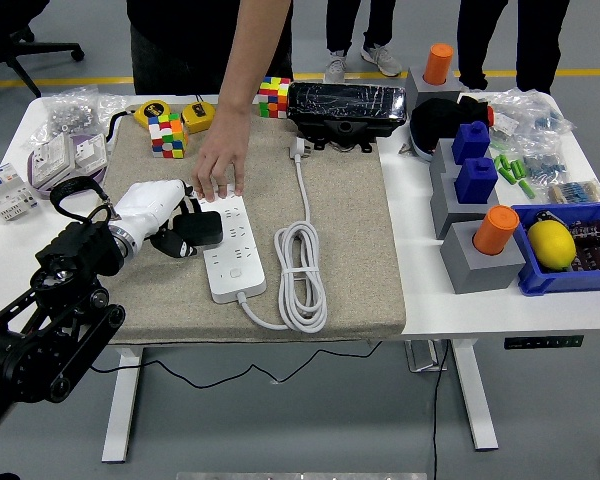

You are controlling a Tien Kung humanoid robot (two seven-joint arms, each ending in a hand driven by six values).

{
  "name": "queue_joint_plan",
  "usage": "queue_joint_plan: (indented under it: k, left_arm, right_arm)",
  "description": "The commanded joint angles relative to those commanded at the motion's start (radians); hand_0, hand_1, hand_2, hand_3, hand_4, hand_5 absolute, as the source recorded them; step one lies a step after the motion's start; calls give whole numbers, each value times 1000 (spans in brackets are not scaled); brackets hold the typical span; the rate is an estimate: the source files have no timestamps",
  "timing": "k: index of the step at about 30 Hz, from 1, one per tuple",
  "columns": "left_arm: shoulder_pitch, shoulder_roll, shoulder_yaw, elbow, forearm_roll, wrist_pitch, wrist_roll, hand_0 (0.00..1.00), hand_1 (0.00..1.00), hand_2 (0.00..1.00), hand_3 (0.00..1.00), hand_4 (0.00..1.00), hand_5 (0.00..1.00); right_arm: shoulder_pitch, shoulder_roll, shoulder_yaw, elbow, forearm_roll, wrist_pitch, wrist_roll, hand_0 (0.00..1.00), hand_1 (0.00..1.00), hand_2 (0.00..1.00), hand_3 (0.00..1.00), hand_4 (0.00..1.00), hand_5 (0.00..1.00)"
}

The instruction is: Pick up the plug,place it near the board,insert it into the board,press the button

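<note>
Person's hand (218, 170) blocks power strip (234, 247) far end (near sockets clear); coiled cable (302, 272) crowds right.

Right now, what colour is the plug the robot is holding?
Black. The plug in the left hand shows best in the head view.

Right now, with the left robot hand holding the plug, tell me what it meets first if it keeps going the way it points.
Probably the white power strip: the left robot hand points right, its black plug already at the strip's left edge.
</note>
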Motion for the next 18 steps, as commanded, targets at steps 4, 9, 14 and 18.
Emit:
queue_joint_plan:
  k: [4,9,14,18]
  left_arm:
    - [2,2,-29,-37,0,-11,2,266,147,222,317,726,96]
    - [5,9,-69,-67,0,-31,3,266,149,222,322,732,96]
    - [13,11,-98,-47,0,-38,4,266,151,234,326,737,97]
    - [28,9,-127,0,0,-37,3,266,151,234,326,737,97]
  right_arm:
    - [-1,1,0,0,1,0,1,785,692,710,758,998,998]
    - [0,1,1,0,-1,-1,1,785,692,710,758,998,998]
    - [-3,1,2,0,-3,-2,-1,786,692,710,758,998,998]
    - [-5,2,4,0,-5,-4,-1,786,692,710,758,998,998]
